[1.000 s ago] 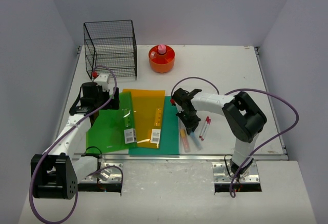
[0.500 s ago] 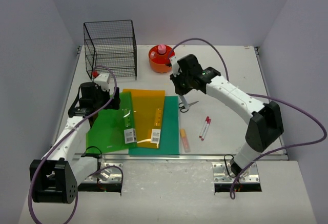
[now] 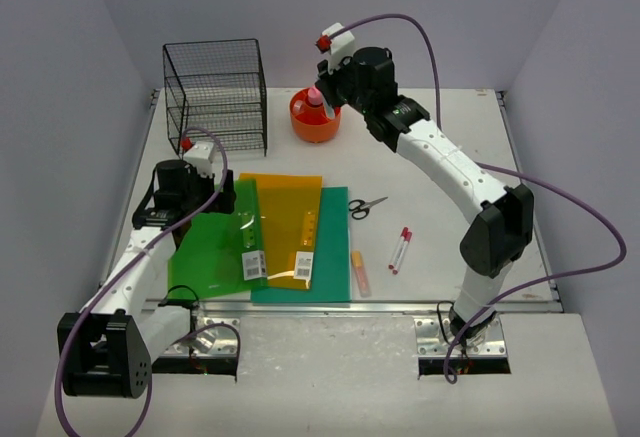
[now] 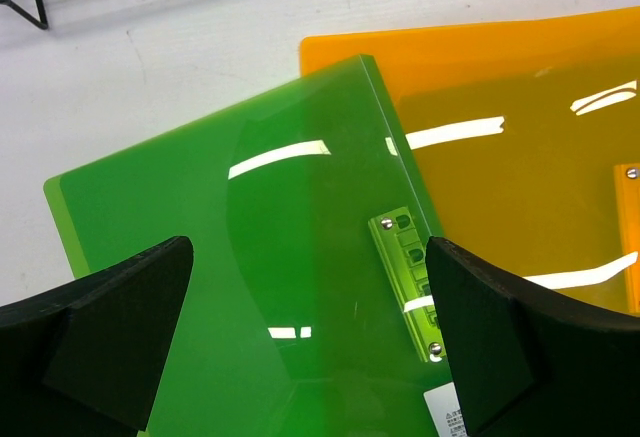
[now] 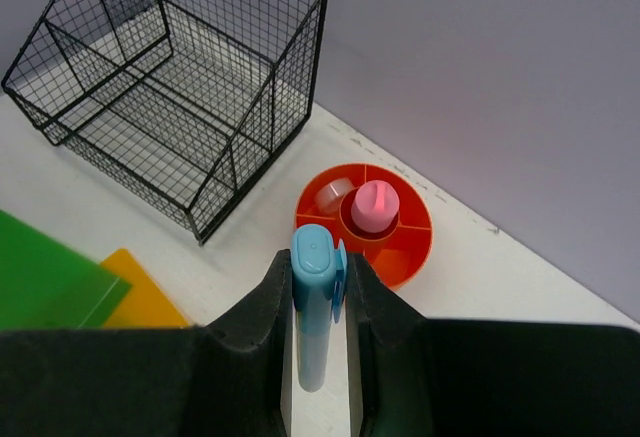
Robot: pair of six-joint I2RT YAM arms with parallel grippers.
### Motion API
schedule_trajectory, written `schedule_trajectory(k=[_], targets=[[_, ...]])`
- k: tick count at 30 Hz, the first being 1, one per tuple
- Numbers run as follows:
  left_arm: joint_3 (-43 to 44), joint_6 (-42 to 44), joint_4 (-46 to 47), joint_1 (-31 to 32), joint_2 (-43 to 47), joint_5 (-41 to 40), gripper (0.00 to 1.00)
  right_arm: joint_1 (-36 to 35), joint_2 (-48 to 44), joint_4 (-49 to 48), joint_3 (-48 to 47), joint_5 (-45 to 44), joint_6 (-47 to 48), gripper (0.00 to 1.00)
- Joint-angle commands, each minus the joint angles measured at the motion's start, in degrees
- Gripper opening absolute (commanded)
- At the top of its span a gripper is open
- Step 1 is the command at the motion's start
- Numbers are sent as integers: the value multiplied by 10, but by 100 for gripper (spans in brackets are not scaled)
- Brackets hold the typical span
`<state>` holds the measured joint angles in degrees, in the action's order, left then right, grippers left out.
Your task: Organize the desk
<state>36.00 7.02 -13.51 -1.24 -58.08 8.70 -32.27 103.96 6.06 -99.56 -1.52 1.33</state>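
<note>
Lower end of blue pen (image 5: 314, 302) — hidden

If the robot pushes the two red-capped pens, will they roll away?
Probably yes: the two slim white pens with red caps look round and lie on the smooth flat white desk. They likely feel light, being so thin.

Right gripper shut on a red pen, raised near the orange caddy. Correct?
Not red. The right wrist view shows the pen in the right gripper is light blue; the gripper is shut on it, raised near the orange caddy.

Glossy plastic green folder (image 4: 230, 287), wire-mesh rack (image 3: 215, 92), matt white desk (image 3: 450, 147).
</note>
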Motion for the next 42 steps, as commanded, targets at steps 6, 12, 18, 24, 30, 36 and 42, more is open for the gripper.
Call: schedule_trajectory(k=[6, 12, 18, 24, 30, 36, 42], targets=[[31, -32, -8, -7, 6, 29, 100, 2, 10, -166, 37, -1, -22, 0], [2, -34, 50, -7, -7, 62, 100, 8, 67, -253, 24, 66, 10, 0], [7, -21, 77, -7, -85, 17, 100, 18, 170, -201, -93, 97, -40, 0], [-56, 16, 193, -7, -66, 69, 100, 13, 266, -187, -201, 46, -30, 0], [-50, -42, 150, -8, -69, 68, 100, 13, 276, -180, -191, 29, 18, 0], [-52, -56, 131, -8, -12, 49, 100, 19, 197, -265, 3, 30, 20, 0], [-36, -59, 81, -9, -7, 43, 100, 27, 169, -335, 80, 42, 29, 0]])
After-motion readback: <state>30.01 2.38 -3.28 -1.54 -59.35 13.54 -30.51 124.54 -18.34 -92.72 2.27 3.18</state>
